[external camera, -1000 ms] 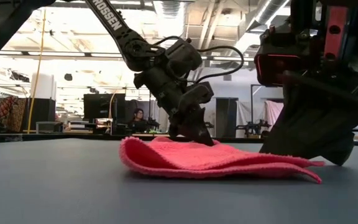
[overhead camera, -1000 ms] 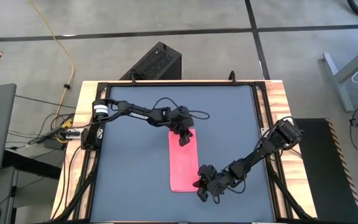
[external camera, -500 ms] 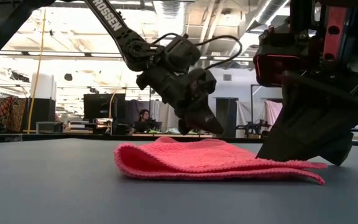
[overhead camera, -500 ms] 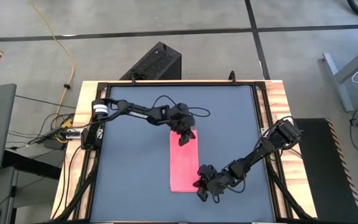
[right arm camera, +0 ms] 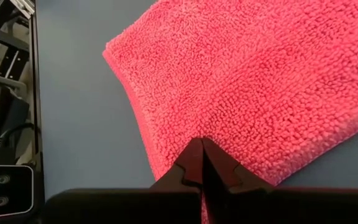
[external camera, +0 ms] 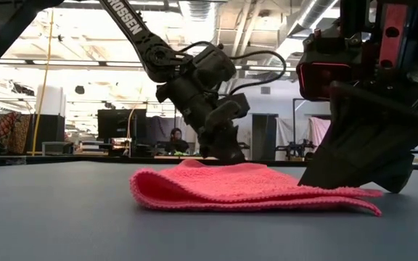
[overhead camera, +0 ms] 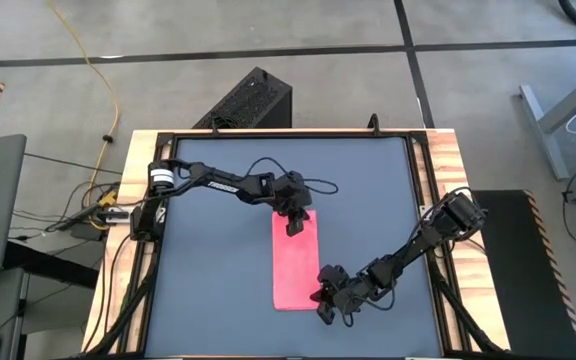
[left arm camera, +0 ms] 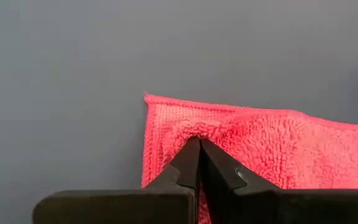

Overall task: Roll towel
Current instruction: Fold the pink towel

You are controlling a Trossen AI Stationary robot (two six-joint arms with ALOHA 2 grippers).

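The left end effector (external camera: 227,152) is low over the table, tips together pinching the towel's (external camera: 245,187) far edge.

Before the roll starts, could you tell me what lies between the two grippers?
Only the flat pink towel spans from the left gripper to the right gripper, clearest in the high view.

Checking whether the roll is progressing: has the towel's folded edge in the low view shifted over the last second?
Yes. The towel has its rounded fold further left on the table, while the left gripper pinches its far end.
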